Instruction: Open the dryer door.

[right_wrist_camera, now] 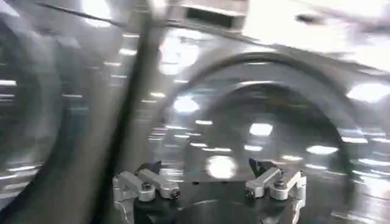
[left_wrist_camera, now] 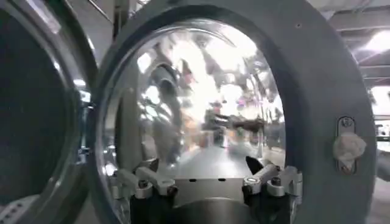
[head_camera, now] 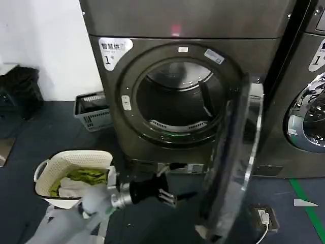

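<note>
Low in the head view, the left gripper [head_camera: 172, 195] reaches rightward, its fingers spread and empty, just beside the round chrome-ringed dryer door [head_camera: 231, 162], which stands swung open at lower right. Behind, at centre, the dark grey-bronze metal dryer [head_camera: 203, 23] shows its bare drum opening. The right gripper [right_wrist_camera: 207, 176] has its fingers spread too, before a blurred metal front.

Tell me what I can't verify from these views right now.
- Big dark grey-bronze dryer: drum depth is dark in the head view.
- Large round chrome-ringed dryer door: seen edge-on in the head view, bottom edge cut off.
- Right gripper: right wrist view is motion-blurred; its surroundings are unclear.
- Left gripper: open, facing the door's inner glass; contact unclear.
</note>
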{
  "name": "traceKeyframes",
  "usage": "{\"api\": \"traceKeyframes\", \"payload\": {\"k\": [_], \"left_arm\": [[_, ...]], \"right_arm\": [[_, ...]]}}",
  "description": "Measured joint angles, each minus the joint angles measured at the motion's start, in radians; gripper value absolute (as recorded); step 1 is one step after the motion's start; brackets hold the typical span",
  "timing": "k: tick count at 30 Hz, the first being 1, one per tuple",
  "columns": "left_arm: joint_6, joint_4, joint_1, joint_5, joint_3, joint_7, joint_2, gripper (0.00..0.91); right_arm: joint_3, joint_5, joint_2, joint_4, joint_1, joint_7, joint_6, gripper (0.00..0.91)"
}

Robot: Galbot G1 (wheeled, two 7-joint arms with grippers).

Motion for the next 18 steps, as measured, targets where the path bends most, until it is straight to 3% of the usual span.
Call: {"api": "traceKeyframes", "payload": {"k": [6, 11, 18], "left_arm": [[0.001, 0.022, -0.096, -0.016, 0.108, -0.008, -0.022, 0.907], [0.005, 0.059, -0.198, -0.020, 0.218, -0.014, -0.059, 0.907], [0.005, 0.132, -0.326, -0.021, 0.365, -0.031, -0.144, 0.907]], "right_arm": [[0.108, 0.014, 0.009, 0.027, -0.060, 0.198, 0.002, 0.907], [0.215, -0.007, 0.017, 0.038, -0.096, 0.282, -0.072, 0.907], [0.362, -0.023, -0.013, -0.011, -0.131, 0.402, -0.083, 0.907]]}}
